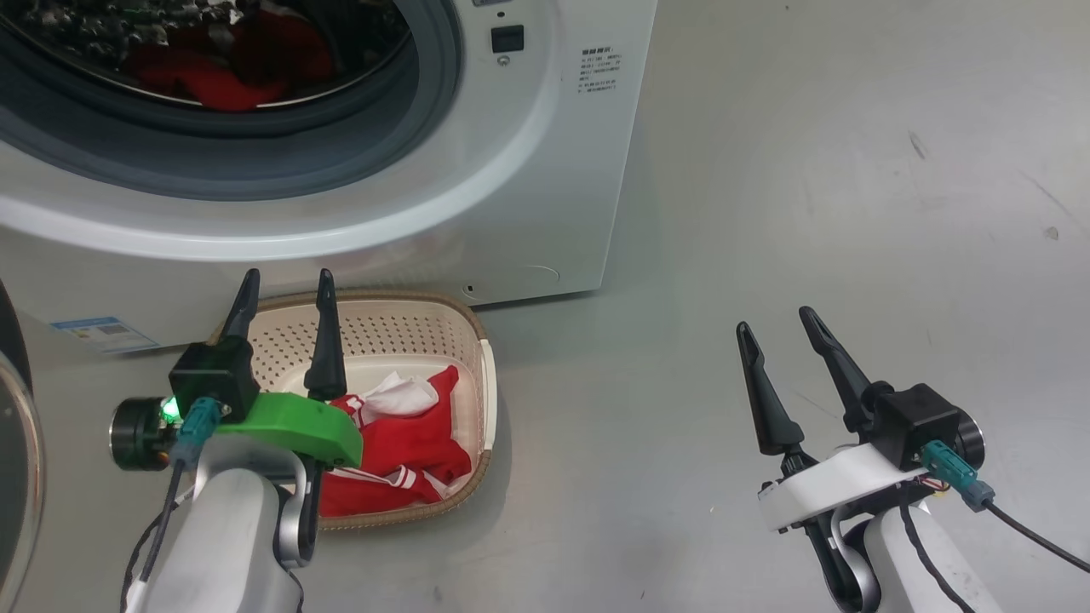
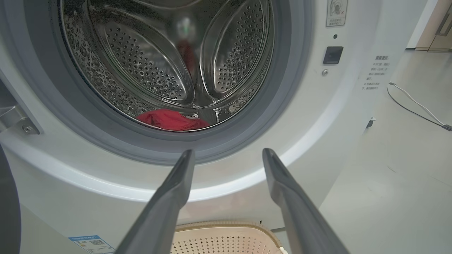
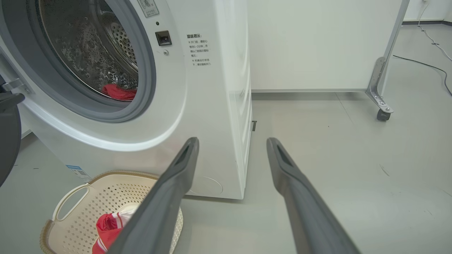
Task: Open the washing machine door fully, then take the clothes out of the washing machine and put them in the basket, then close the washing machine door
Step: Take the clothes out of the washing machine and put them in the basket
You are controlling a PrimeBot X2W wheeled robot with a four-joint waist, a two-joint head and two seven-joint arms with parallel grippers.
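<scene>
At the far left edge the washing machine door (image 1: 12, 443) stands open, a dark glossy curve with a glass part that reflects the light. Next to it, low on the white front of the washing machine (image 1: 511, 213), is a small blue label (image 1: 102, 334) with a square code; its print is too small to read. The left pincer (image 1: 287, 277) is wide open and holds nothing. Its two long dark fingers are smooth and pointed, and they rise from a bright green plastic piece (image 1: 298, 430) on the wrist. It hangs over the left side of the basket (image 1: 400, 328), which stands on the floor just in front of the machine. The basket is of cream plastic, a rounded rectangle, with walls full of small holes and a brown rim that looks woven. Inside it lie the clothes (image 1: 413, 443), soft red fabric with thin white stripes and white trim, crumpled. Above, a grey rubber ring (image 1: 341, 166) goes around the shiny steel drum (image 2: 159, 67), which has many round holes; one more red cloth (image 2: 171, 120) lies at its bottom. To the right of the opening are a small black square latch (image 1: 507, 38) and several lines of grey printed writing (image 1: 598, 72), not legible. Further right, the right pincer (image 1: 773, 320) is also wide open and empty, above the grey floor (image 1: 851, 213), well apart from the basket.
</scene>
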